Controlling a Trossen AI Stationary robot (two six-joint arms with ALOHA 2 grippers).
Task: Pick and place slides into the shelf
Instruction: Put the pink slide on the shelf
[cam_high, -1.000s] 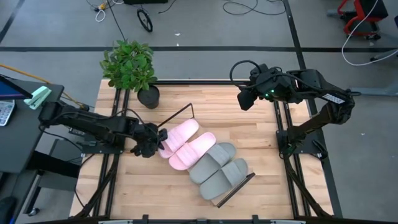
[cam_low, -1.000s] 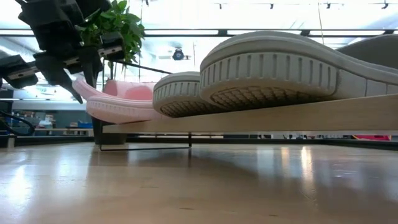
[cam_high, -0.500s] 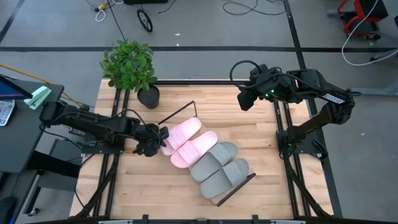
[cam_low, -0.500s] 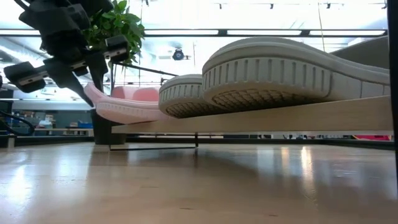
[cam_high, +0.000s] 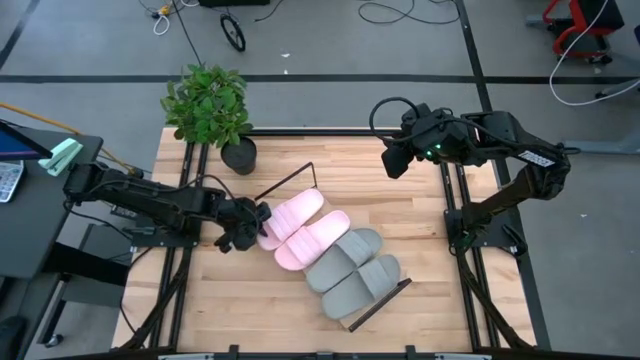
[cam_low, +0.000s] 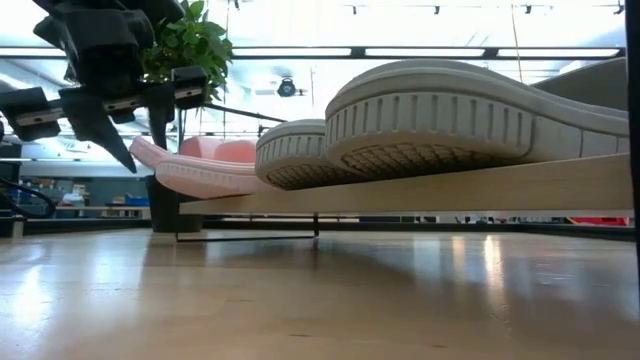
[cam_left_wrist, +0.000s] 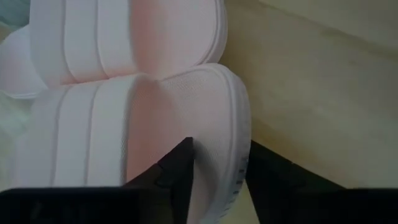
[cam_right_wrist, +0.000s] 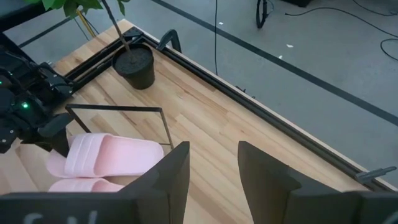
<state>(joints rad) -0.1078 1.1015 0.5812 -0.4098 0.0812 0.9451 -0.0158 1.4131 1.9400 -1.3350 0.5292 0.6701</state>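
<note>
All four slides sit on the shelf (cam_high: 385, 299): two pink (cam_high: 300, 230), two grey (cam_high: 350, 272). Left gripper (cam_high: 243, 226) at the outer pink toe, jaws apart around its edge, not clamped. Right gripper (cam_high: 394, 160) idles above the tabletop's far side, jaws apart, empty.

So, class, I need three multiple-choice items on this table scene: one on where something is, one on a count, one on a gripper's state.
1. Where is the potted plant?
A. at a far corner of the table, on the left arm's side
B. on the shelf between the sandals
C. under the right gripper

2. How many slides lie on the shelf?
A. two
B. three
C. four

3. How is the left gripper?
A. clamped on a grey slide
C. open, at the toe end of a pink slide
B. folded away off the table

Answers: 1 A, the high view shows the pot by that corner. 2 C, two pink and two grey slides sit side by side. 3 C, the left wrist view shows the fingers spread at the pink edge.
</note>
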